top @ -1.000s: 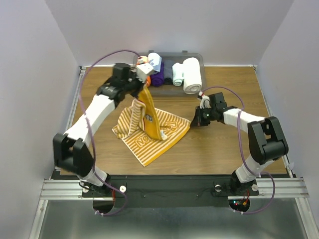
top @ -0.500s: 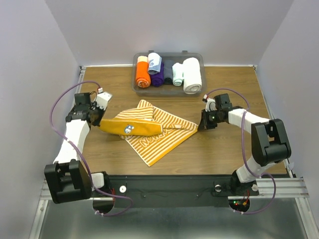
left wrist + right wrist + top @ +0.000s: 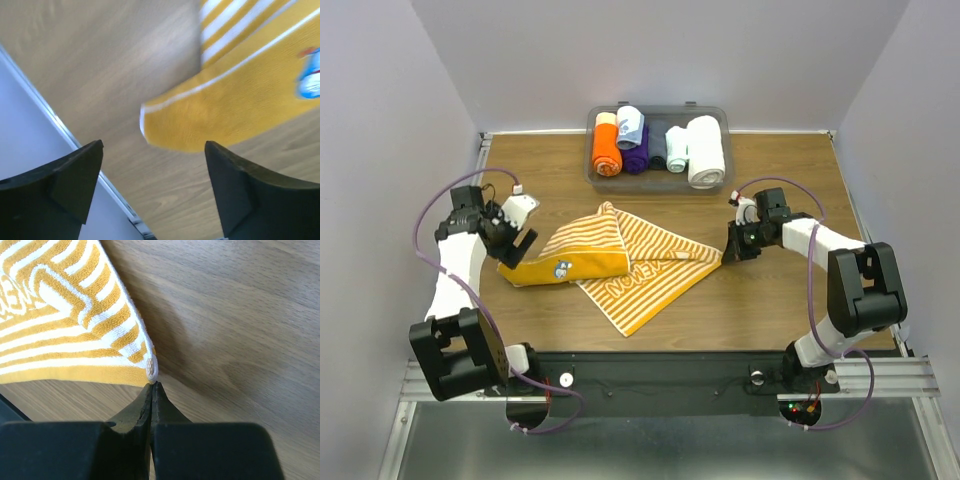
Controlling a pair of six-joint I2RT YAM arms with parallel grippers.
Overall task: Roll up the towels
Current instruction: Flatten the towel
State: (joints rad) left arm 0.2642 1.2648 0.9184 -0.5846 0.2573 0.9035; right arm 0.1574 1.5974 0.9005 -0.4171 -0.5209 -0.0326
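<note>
A yellow-and-white striped towel lies spread near the middle of the wooden table, its solid yellow side folded over the left half and white lettering showing on the stripes. The left gripper stands at the towel's left end with its fingers wide apart; in the wrist view the yellow corner lies beyond them, untouched. At the opposite corner the right gripper has its fingers pressed together, the tips meeting the very point of the cloth; whether any of it is pinched cannot be told. Well apart, at the far edge, a grey bin holds an orange roll, a purple roll, a thick white roll and the pale blue towel, rolled and resting on the purple one
</note>
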